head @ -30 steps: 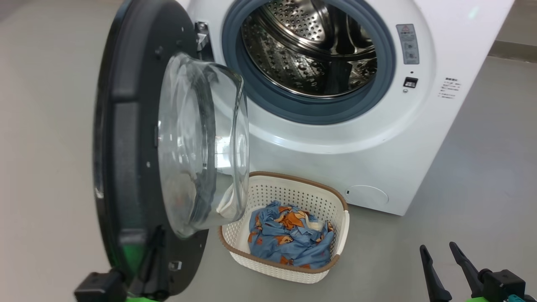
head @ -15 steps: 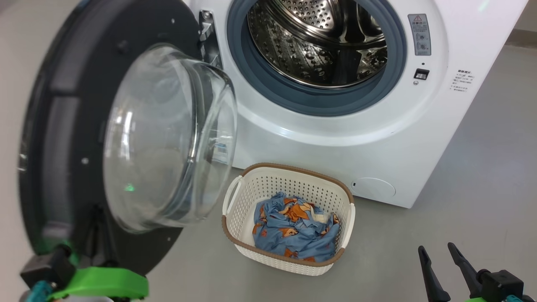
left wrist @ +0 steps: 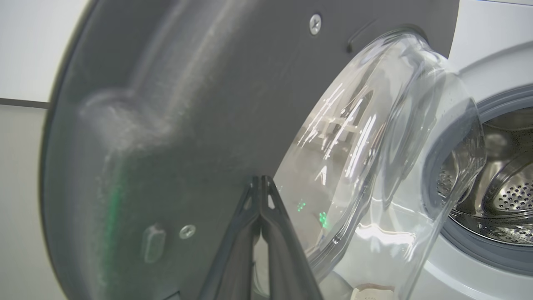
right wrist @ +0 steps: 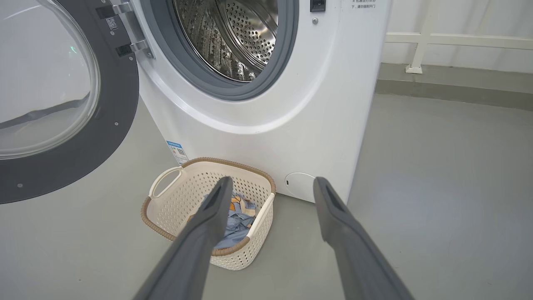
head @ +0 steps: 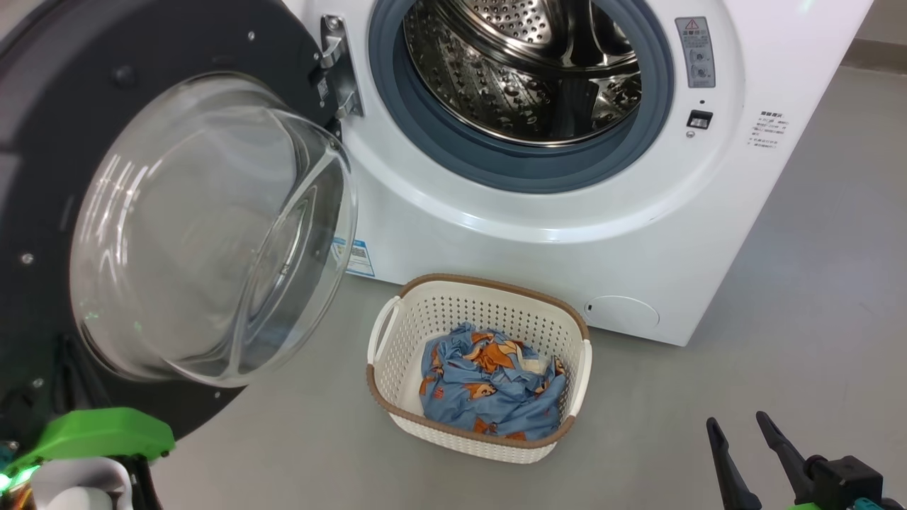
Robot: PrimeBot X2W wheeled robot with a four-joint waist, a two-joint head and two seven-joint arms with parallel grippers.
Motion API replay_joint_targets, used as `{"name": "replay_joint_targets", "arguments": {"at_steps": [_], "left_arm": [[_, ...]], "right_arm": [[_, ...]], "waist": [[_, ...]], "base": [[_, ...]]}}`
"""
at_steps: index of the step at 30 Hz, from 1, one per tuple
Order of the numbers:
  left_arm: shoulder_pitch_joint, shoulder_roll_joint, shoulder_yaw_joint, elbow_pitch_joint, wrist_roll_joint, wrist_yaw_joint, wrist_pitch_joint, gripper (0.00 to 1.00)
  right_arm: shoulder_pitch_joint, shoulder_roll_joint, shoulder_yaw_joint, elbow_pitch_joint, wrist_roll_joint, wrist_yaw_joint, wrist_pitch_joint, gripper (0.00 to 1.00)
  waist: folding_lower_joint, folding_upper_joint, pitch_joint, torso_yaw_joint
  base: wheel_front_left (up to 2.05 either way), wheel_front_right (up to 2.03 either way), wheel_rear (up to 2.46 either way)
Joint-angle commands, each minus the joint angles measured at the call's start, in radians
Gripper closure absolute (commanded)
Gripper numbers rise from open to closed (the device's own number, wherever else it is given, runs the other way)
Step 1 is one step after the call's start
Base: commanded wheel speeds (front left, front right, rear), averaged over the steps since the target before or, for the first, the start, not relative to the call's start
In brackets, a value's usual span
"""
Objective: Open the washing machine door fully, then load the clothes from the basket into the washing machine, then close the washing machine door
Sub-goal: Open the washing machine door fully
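Currently, the washing machine door [head: 205,234] stands swung well out on its hinge [head: 333,64] to the robot's left, and the mouth of the drum [head: 524,64] is fully exposed. Step one therefore appears complete or very nearly so; whether the door has reached its end stop cannot be told.

Left end effector [left wrist: 261,183]: fingers pressed together, holding nothing, tips at the dark inner face of the door just beside the glass bowl [left wrist: 374,146]. Contact with that face cannot be confirmed.

Right end effector [head: 737,421]: fingers spread wide and empty, low at the robot's right, well apart from the basket [head: 496,283].

Loading has not begun. The clothes [head: 489,389] lie bunched in the bottom of the basket, which sits on the floor [head: 779,283] directly in front of the washing machine [head: 538,248], below the drum opening. No fabric is visible in the part of the drum that shows.

Remaining, by judgement:
1. Confirm the door is fully open and take the left end effector off it
2. Transfer all clothes from basket to drum
3. Close the door
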Motion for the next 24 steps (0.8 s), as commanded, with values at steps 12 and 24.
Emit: {"name": "replay_joint_targets", "arguments": {"at_steps": [12, 24], "left_arm": [[-0.184, 0.105, 0.099, 0.245, 0.058, -0.017, -0.032, 1.00], [-0.199, 0.075, 0.166, 0.258, 0.104, -0.046, -0.032, 1.00]], "right_arm": [[-0.007, -0.007, 0.041, -0.008, 0.012, 0.002, -0.012, 0.00], [-0.003, -0.008, 0.038, -0.007, 0.017, 0.002, -0.012, 0.00]], "waist": [[0.0000, 0.0000, -0.034, -0.007], [0.0000, 0.0000, -0.044, -0.019]], "base": [[0.00, 0.00, 0.00], [0.00, 0.00, 0.00]]}}
